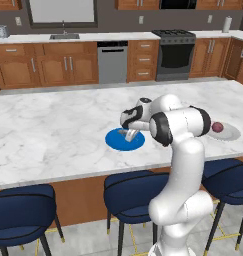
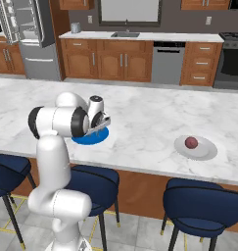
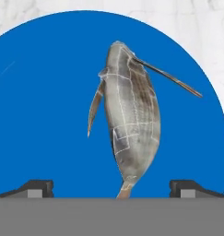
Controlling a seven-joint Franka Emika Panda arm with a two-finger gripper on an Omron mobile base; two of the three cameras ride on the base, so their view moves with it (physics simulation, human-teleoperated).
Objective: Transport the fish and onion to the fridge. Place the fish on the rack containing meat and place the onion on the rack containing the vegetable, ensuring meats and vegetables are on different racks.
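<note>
Blue stools (image 1: pixel 135 192) stand nearest, tucked under the near edge of the marble island (image 1: pixel 48 130), with the white arm rising among them. Over the island, close to that near edge, the gripper (image 1: pixel 129 134) hangs low above the blue plate (image 1: pixel 115 141). The hand view looks straight down on it: the fish (image 3: pixel 132 117) lies in the middle of the plate, its long body running between the two fingertips (image 3: pixel 37 188), which stand wide apart on either side of its tail end with blue plate showing between each tip and the fish. From the base views the fish itself is hidden behind the hand and wrist, so only the hand camera tells how it lies.

Toward the island's right end, well apart from the blue plate, the onion (image 2: pixel 191 142) sits on a pale grey plate (image 2: pixel 208 149) near the front edge. In the left base view it peeks out just past the arm's elbow.

Bare marble stretches from both plates across to the far edge of the island. Beyond an open strip of floor run the wooden cabinets (image 1: pixel 53 65), sink (image 1: pixel 64 36), dishwasher (image 1: pixel 112 62) and stove (image 1: pixel 175 55). Only the right base view takes in the fridge (image 2: pixel 35 37), at the far left, with its door open and white bins showing.
</note>
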